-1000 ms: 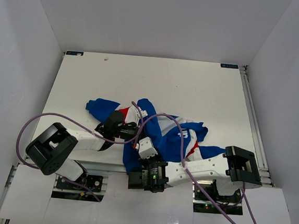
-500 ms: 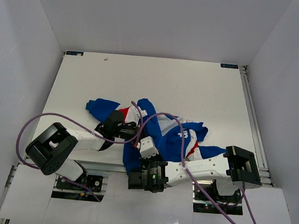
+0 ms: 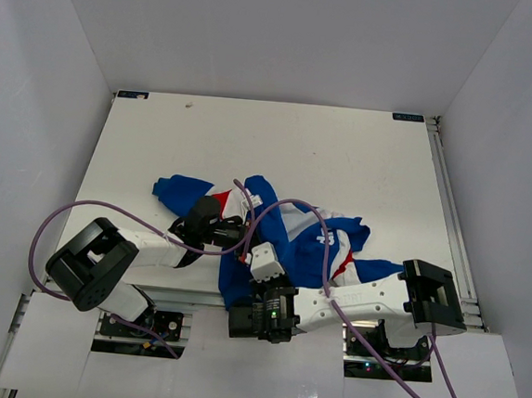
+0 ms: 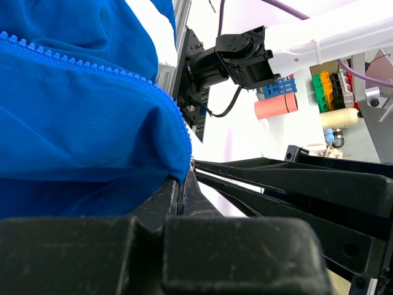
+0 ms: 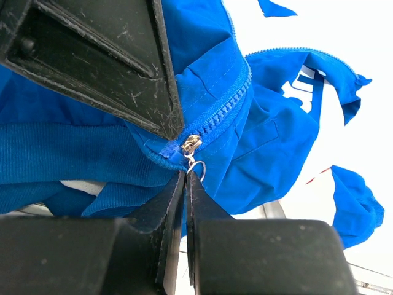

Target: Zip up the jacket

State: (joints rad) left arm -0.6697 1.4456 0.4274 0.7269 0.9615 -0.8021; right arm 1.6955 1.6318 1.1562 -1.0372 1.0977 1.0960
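Jacket (image 3: 293,231) lies crumpled on the worktop (image 3: 344,159), near the centre and toward the near edge, with its blue hem draped over that edge.

Top view: both arms reach in from the near side and converge on the hem. The left fingers (image 3: 238,238) come in from the left and the right fingers (image 3: 249,252) from the near side, almost touching. Against the earlier pictures the arms have barely shifted. The right wrist has edged slightly toward the hem.

Left wrist view: the left fingers are clenched on the corner of the blue hem, just below the end of the zip teeth (image 4: 92,64), which run away up and to the left. The fabric is held taut at the pinch.

Right wrist view: the right fingers, partly parted a second ago, are now closed tip to tip. The silver slider (image 5: 191,144) sits at the bottom of the zip. Its small pull ring (image 5: 195,165) meets the very tips and appears to be pinched there, though the hold is slight. A finger of the left arm sits just beside the slider.

Assessment: the closure is the notable change. It suggests the pull is now secured and the hem anchored. The zip itself remains open, so the run of the slider along the teeth is still to be done. The shallow grip on the ring may slip.
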